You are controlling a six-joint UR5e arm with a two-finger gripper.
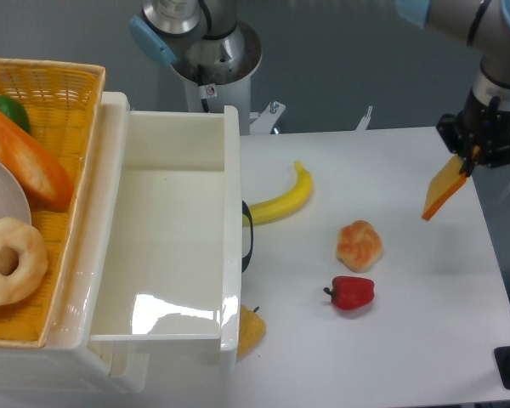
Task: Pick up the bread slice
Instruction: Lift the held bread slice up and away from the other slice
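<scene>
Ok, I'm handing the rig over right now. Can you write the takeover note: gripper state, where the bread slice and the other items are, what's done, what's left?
Gripper: jaws shut on the bread slice, which hangs tilted below them, clear of the table, near its right edge.
On the table, untouched: the bun, the red pepper in front of it, the banana to their left.
White bin at left holds nothing visible; a yellow piece sits by its front corner.
Done: slice grasped and lifted.
Left: nothing for the pick itself; just keep the grip. The slice is pinched by its top edge, so avoid jerky moves.
</scene>
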